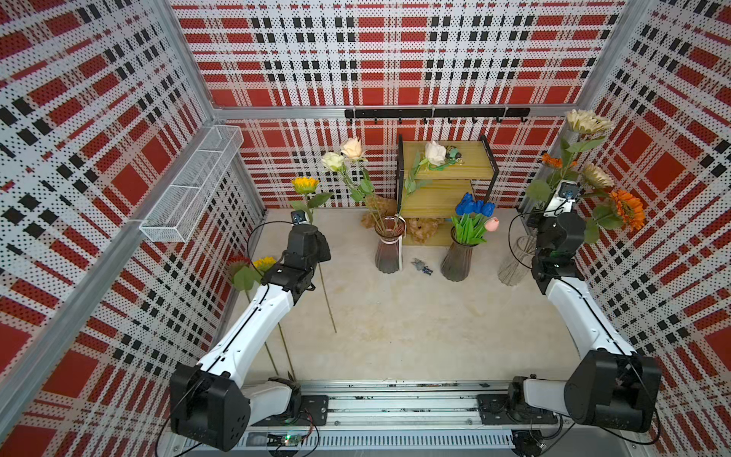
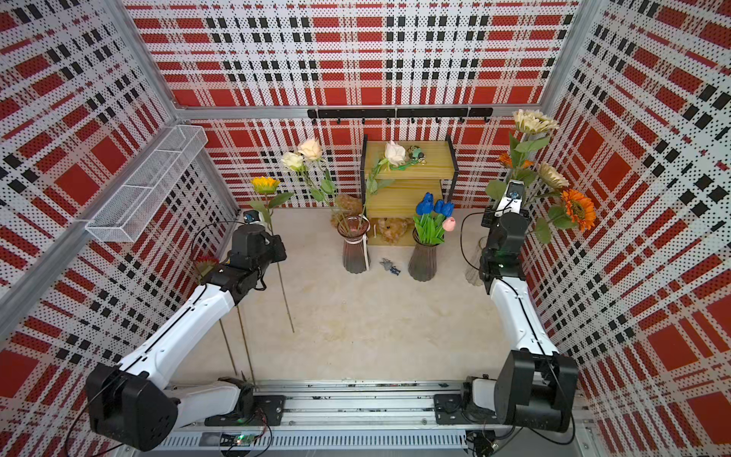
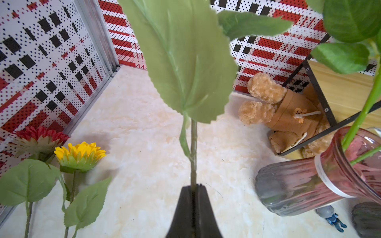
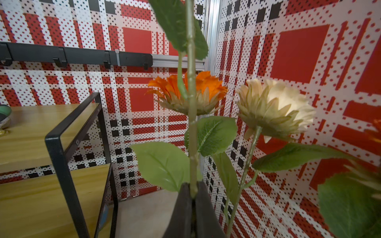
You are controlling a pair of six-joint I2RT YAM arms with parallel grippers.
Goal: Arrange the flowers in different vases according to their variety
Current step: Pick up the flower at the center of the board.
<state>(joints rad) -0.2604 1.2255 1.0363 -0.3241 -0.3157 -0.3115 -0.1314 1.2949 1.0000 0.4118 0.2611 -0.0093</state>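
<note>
Findings, left to right.

Two flowers lie on the table (image 1: 395, 324) just left of the left pincer (image 3: 193, 188). The red sunflower (image 3: 39, 136) is farther out and the small yellow sunflower (image 3: 80, 153) is nearer the pincer. Their stems run back towards the arm's base.

The left pincer is pressed together on the stalk (image 3: 193, 144) of a tall yellow sunflower (image 1: 305, 184). The flower is held near upright, with its head above the pincer and the stalk slanting down below it. Whether the lower end touches the table cannot be told.

Right of this pincer stands a pink vase (image 1: 389, 249) holding three cream roses (image 1: 352, 148). One rose leans across the shelf (image 1: 447, 174) behind.

Between the two pincers, nearer the right one, a dark vase (image 1: 459, 257) holds blue tulips (image 1: 472, 205) and one pink tulip (image 1: 491, 224).

A clear vase (image 1: 514, 265) stands below and slightly left of the right pincer (image 4: 193, 189), partly hidden by the arm. A cream sunflower (image 1: 589, 120) rises above that pincer and an orange sunflower (image 1: 629, 207) leans out to its right.

The right pincer is clamped on a green stem (image 4: 191, 103). The stem's head is out of the wrist view, so which bloom it carries cannot be told. Whether its foot is inside the clear vase is hidden.
</note>
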